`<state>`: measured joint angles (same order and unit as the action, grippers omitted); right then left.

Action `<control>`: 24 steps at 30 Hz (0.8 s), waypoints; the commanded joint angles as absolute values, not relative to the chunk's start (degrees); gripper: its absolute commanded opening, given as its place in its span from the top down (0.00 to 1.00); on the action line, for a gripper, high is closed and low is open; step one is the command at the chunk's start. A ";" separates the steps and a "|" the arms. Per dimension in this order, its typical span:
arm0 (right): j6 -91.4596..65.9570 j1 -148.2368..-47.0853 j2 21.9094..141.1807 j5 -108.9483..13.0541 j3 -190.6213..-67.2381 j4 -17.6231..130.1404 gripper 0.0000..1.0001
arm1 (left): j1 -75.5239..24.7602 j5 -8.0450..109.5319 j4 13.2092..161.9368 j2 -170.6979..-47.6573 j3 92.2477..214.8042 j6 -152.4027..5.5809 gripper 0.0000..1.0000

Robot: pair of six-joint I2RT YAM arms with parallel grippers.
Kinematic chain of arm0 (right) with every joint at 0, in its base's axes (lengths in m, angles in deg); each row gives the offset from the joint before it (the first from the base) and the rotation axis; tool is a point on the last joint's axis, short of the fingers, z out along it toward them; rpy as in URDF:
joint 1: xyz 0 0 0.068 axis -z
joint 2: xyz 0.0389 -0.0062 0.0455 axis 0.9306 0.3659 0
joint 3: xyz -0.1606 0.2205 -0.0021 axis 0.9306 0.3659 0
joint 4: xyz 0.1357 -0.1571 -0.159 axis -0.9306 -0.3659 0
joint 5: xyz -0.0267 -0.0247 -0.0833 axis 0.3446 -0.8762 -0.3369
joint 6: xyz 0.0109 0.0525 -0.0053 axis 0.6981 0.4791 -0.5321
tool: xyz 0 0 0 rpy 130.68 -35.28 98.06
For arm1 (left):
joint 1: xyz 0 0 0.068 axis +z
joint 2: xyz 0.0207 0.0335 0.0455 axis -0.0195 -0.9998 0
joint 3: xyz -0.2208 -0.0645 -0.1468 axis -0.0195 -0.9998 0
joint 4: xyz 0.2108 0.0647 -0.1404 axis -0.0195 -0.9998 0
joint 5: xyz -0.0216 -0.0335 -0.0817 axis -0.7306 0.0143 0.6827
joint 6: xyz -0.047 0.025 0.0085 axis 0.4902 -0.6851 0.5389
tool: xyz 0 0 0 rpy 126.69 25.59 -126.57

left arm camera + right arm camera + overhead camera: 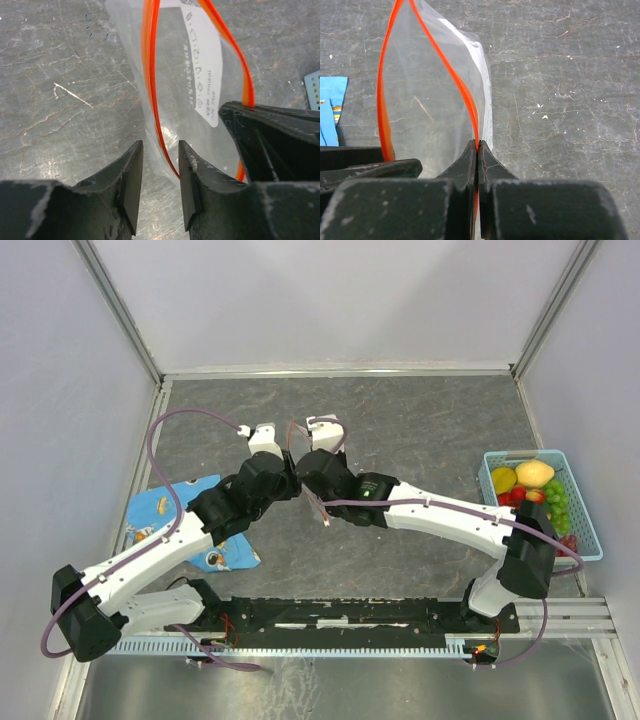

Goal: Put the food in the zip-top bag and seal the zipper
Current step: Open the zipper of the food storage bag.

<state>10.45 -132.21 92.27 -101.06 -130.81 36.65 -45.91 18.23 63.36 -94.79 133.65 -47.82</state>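
right gripper (478,144) clamped on zipper (381,120); left gripper (160,146) jaws apart, straddling it

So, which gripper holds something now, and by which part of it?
The right gripper holds the zip-top bag by the orange-red zipper at its open mouth. The left gripper has its jaws apart, clamping nothing.

Clear zip-top bag (420,110), orange-red zipper (149,50) (white label patch (205,65)), blue patterned cloth (150,515), light-blue basket (587,515).

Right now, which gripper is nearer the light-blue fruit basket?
Right. The right gripper, shut on the zipper mid-table, is left of the basket; the left gripper sits just farther left.
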 commanded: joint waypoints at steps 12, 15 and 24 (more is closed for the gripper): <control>13.61 -130.06 85.33 -100.78 -126.44 39.20 0.99 | -46.25 9.86 64.05 -95.23 135.03 -49.04 0.88; 14.28 -129.30 84.17 -98.59 -124.84 40.56 0.99 | -46.25 9.81 63.96 -95.62 135.49 -49.86 0.96; 16.01 -125.08 82.24 -93.72 -122.37 41.17 0.99 | -46.17 4.94 58.45 -97.66 145.58 -61.25 0.97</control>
<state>14.21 -127.12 85.15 -96.93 -123.18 38.24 -45.99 9.47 60.08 -96.51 137.12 -52.37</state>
